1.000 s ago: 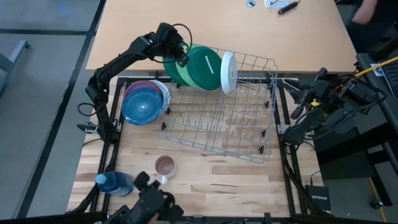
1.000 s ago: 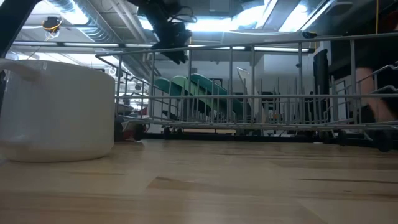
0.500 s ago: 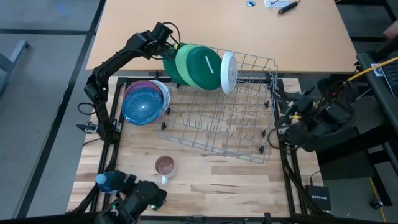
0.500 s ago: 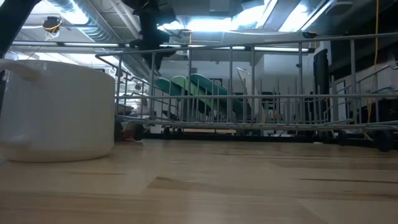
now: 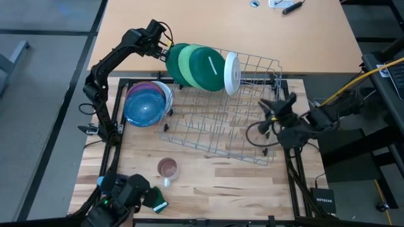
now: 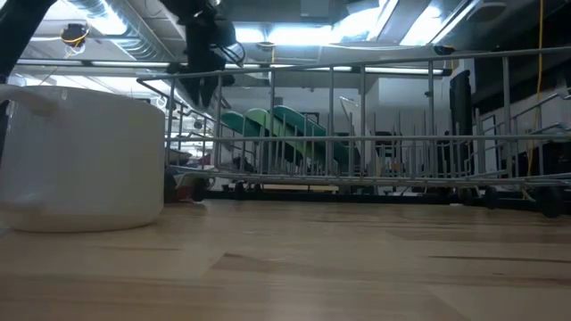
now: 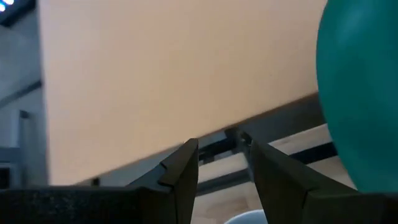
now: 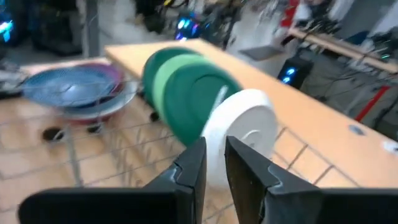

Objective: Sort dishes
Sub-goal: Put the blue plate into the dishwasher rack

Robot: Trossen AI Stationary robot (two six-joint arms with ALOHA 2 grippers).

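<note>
Rack (image 5: 233,126): holds green plates (image 5: 196,66) and white plate (image 5: 231,72).
Left gripper (image 5: 165,43): beside the rack's far-left corner, fingers apart, empty.
Right gripper (image 5: 270,113): over the rack's right edge, narrow gap, empty.

Left arm (image 5: 107,69): black, jointed tubular links, thin black cable looped near the wrist.
Right arm (image 5: 328,113): black, with black cable loops.
Claw fingers (image 7: 180,174): dark, flat, angular.

Robotics lab or workshop: exposed ceiling ducts (image 6: 116,22) and strip lights (image 6: 312,34) overhead, wooden table (image 5: 214,180) in a black metal frame (image 5: 287,126), yellow cable (image 5: 372,72) trailing to equipment, cluttered benches with glowing electronics (image 8: 289,71) behind.
</note>
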